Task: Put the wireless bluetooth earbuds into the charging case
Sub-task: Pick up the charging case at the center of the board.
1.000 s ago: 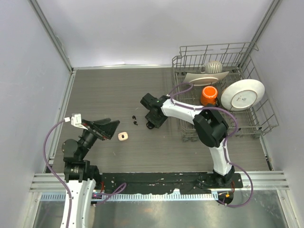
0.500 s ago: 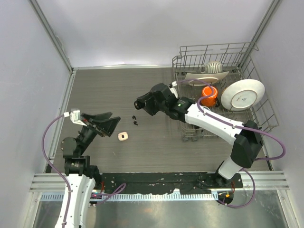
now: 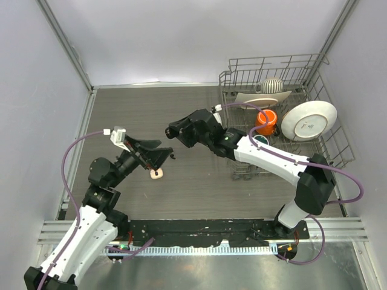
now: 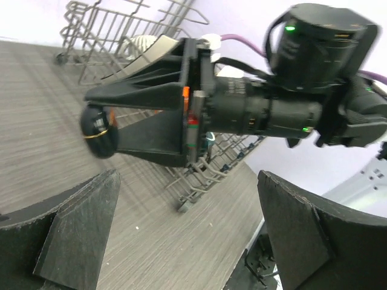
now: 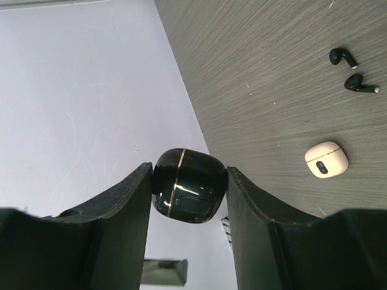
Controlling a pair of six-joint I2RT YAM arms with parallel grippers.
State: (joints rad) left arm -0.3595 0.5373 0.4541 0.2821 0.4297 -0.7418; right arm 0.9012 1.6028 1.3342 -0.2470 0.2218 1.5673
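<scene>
Pinching a black charging case (image 5: 188, 193) between its fingers, the right gripper (image 3: 172, 128) hovers above the table (image 3: 133, 115). Two black earbuds (image 5: 342, 57) lie loose near a white case (image 5: 326, 159). The left gripper (image 3: 158, 153) hangs spread wide, empty.

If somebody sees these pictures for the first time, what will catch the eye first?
First, the small black charging case with a gold line, pinched between the fingers of the right gripper above the table, with the open left gripper facing it. Then, on the table below, two black earbuds lying loose near a pale case. At the far right stands a wire dish rack with plates and an orange cup.
</scene>
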